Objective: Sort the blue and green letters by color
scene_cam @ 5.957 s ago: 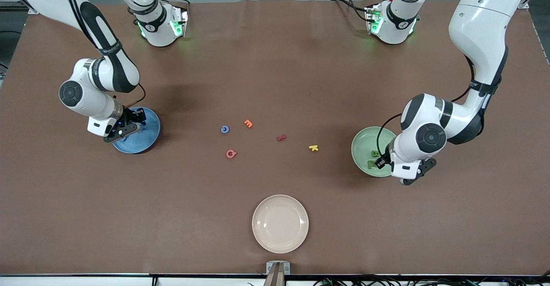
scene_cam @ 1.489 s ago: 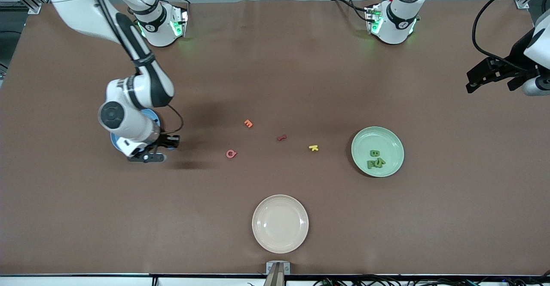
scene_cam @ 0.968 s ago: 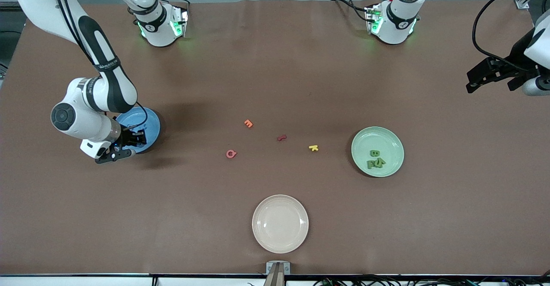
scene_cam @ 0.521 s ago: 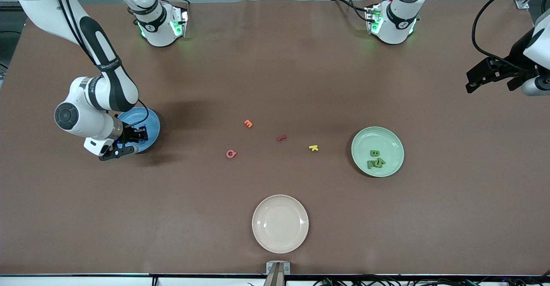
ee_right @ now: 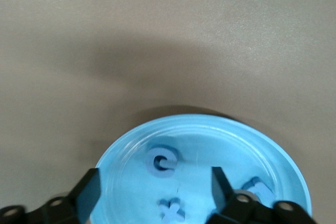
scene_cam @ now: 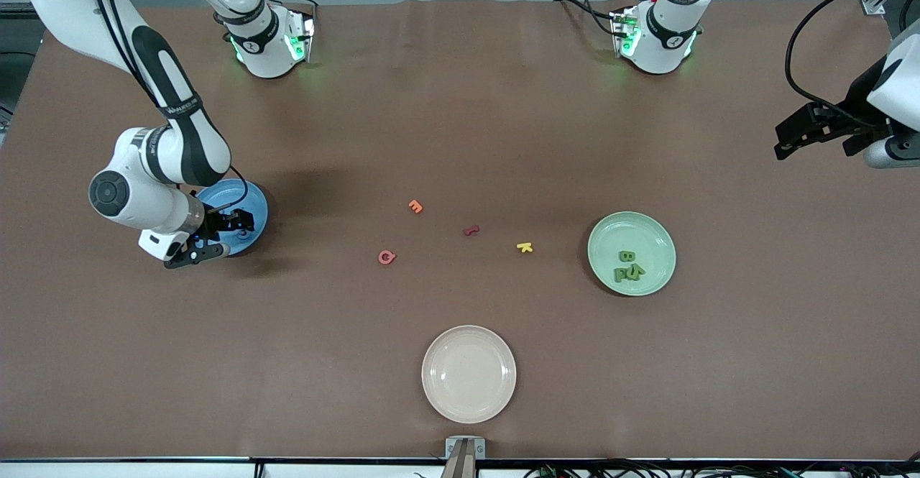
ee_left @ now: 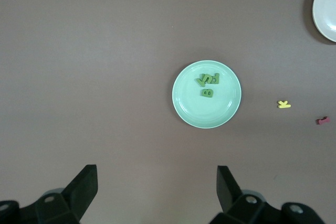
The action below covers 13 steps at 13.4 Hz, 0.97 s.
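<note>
Two hands in view. Right hand (scene_cam: 215, 237) hangs low over the blue plate (scene_cam: 253, 201), fingers spread, holding nothing; a blue C-shaped letter (ee_right: 162, 161) lies flat in the plate right under it, so this looks like the drop just done. To finish it well: lift straight up before swinging away, keep the fingers apart so nothing snags, don't nudge the plate rim.

Blue plate sits near the right arm's end of the table. Right wrist view shows three blue letters in it: the C, an X-like piece (ee_right: 172, 211), and one more (ee_right: 251, 187) partly hidden by the hand's finger. A fourth cannot be seen.

Green plate (scene_cam: 660, 233) sits toward the left arm's end of the table and holds a touching cluster of green letters (scene_cam: 627, 267); exact count hard to tell.

Cream plate (scene_cam: 468, 374) near the front edge has nothing in it.

Left hand (scene_cam: 816, 124) waits high over the left arm's end of the table, fingers wide, holding nothing.

Loose on mid-table: orange, red, pink and yellow letters, not for sorting.
</note>
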Motion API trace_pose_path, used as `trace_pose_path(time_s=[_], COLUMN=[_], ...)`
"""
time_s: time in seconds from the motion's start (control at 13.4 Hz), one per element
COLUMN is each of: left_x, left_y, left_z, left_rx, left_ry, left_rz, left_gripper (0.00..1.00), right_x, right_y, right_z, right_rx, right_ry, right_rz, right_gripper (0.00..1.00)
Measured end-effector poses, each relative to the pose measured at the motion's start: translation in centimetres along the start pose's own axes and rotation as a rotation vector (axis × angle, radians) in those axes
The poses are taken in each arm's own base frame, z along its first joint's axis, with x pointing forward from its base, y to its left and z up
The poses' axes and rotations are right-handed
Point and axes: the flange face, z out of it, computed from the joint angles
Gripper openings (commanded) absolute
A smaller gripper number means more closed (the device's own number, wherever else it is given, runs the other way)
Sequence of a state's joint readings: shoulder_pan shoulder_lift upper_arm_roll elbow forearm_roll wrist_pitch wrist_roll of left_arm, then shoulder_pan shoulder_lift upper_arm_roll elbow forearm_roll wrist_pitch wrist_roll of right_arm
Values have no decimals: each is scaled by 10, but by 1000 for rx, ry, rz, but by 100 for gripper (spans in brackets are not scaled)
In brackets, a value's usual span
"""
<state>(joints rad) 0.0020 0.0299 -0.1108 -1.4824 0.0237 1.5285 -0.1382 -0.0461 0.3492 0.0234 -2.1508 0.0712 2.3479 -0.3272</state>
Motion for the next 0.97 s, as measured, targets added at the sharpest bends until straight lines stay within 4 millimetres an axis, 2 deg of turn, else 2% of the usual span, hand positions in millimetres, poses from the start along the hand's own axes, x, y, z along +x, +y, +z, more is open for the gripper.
trace_pose_path(time_s=[0.07, 0.15, 0.3, 0.52, 0.74, 0.89, 0.97], left_x=[0, 0, 0, 0, 0, 0, 0], left_y=[0, 0, 0, 1, 1, 1, 1], left_z=[0, 0, 0, 1, 1, 1, 1], left_rx=[0, 0, 0, 0, 0, 0, 0], left_ry=[0, 0, -1, -1, -1, -1, -1], left_rz=[0, 0, 1, 1, 1, 1, 1], left_gripper=[100, 100, 100, 100, 100, 100, 100], right_x=[0, 0, -8, -35, -55, -60, -61], right_y=[0, 0, -2, -4, -16, -19, -21], right_z=[-16, -42, -104, -189, -272, -318, -334], right_rx=[5, 10, 8, 3, 5, -33, -46], right_ry=[-10, -16, 6, 46, 18, 35, 46], right_rz=[8, 28, 81, 167, 202, 198, 198], right_gripper=[98, 98, 98, 98, 98, 98, 98])
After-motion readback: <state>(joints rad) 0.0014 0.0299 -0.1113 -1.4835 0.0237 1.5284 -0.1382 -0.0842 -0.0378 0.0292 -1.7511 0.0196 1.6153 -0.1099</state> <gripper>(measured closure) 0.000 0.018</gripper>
